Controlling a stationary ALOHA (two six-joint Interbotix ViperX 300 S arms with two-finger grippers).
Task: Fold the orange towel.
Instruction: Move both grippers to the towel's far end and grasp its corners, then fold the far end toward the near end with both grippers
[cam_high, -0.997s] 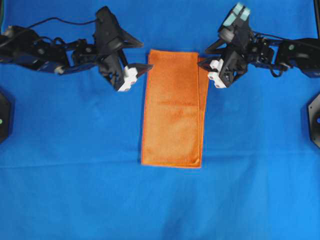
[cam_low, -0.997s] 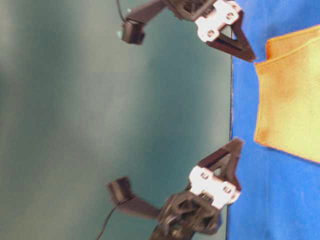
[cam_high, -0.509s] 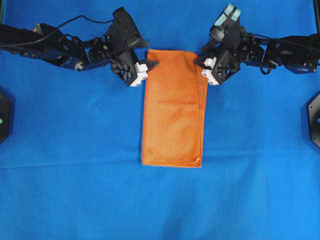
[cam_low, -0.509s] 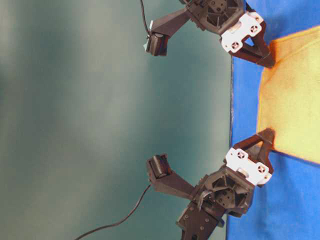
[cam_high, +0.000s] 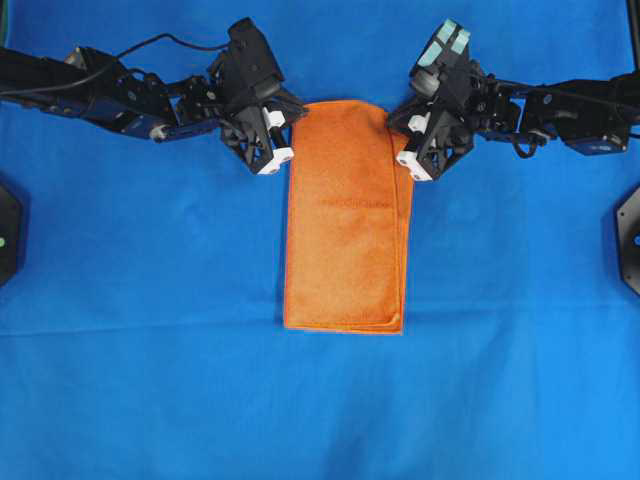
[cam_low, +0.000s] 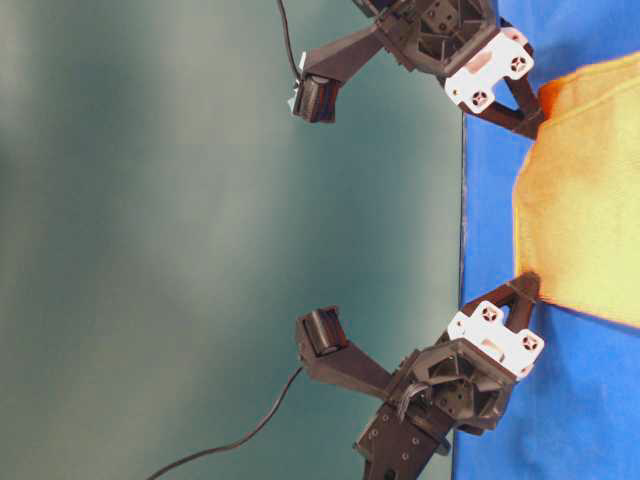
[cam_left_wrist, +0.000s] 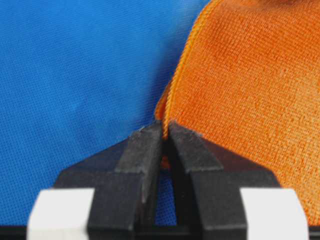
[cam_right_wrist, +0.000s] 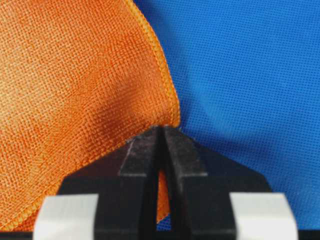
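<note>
Orange towel (cam_high: 346, 215): bright orange, fine woven grain, slightly brighter stitched hem. Blue cloth (cam_high: 150, 300) beneath: saturated blue, tiny dotted weave in wrist views. Left gripper (cam_high: 290, 113): black fingers, white blocks behind. Right gripper (cam_high: 393, 117): black, white blocks; pale teal patches on housing above. Backdrop (cam_low: 150, 200) in table-level view: dull grey-green.

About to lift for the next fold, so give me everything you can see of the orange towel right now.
The orange towel is a bright, finely woven cloth with a thin stitched hem, lying as a long narrow rectangle on the blue cloth. A lower layer peeks out along its right edge, so it looks already folded once. It lies flat except at the far end, where the left gripper and the right gripper are each shut on a corner.
</note>
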